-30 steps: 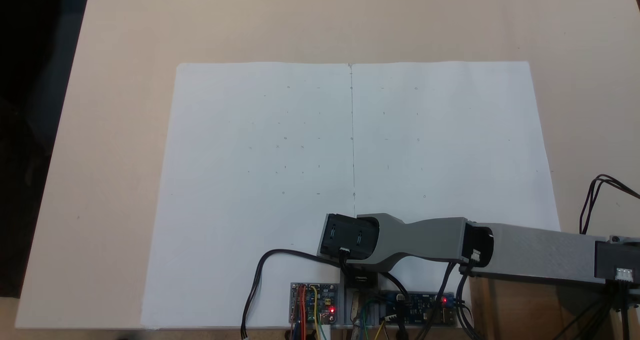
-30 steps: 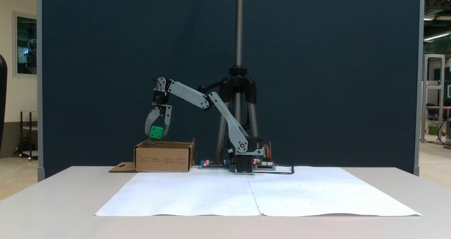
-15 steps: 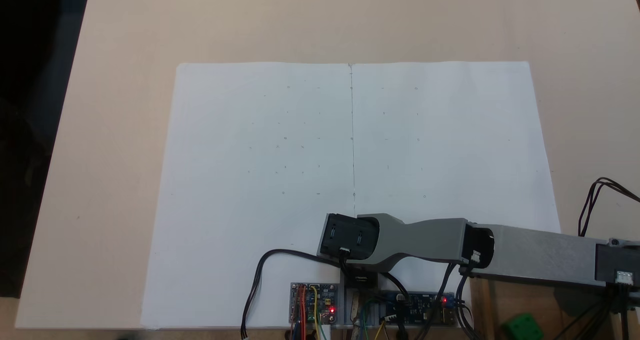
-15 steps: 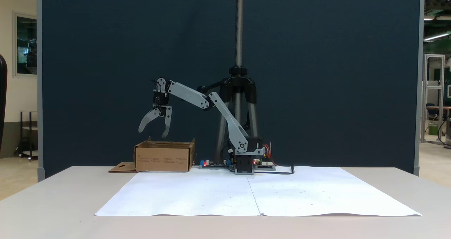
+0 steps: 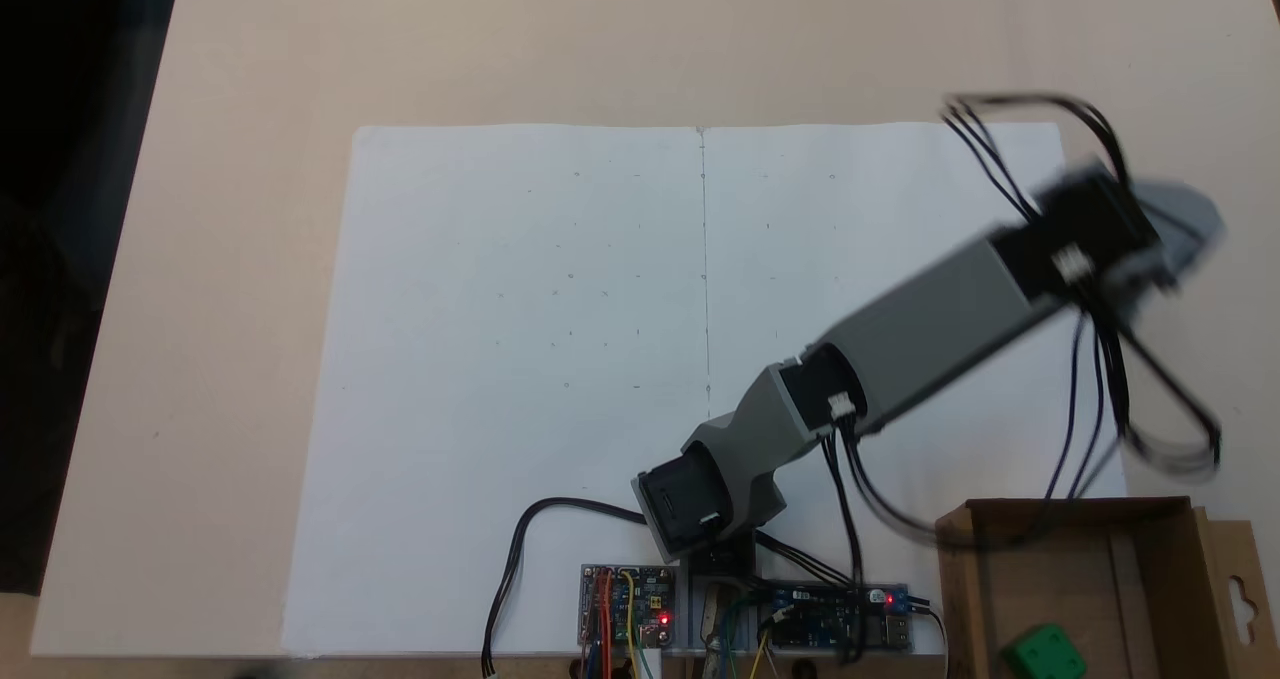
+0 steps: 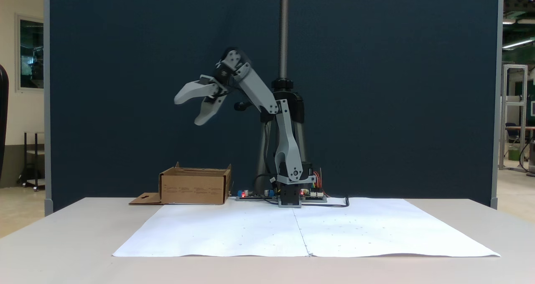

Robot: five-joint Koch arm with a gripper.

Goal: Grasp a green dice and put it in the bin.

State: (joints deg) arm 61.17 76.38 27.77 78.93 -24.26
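Green dice (image 5: 1045, 653) inside bin (image 5: 1090, 534), claw (image 6: 190, 110) spread

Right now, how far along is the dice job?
Looks finished: the small bright green plastic dice lies inside the shallow brown cardboard bin. In hand: nothing; the grey claw hangs open and empty, raised over the table away from the bin. Left: nothing visible, perhaps parking the arm.

Landmark: the bin (image 5: 960, 599), brown cardboard, at the lower right corner of a fixed view. The green dice (image 5: 1045, 653) lies inside it on the floor, near its bottom edge. Side flap with hang-hole on the bin's right. The arm (image 5: 930, 329), motion-blurred, slants up and away from the bin over white paper (image 5: 520, 309). Circuit boards (image 5: 625, 604) sit left of the bin.
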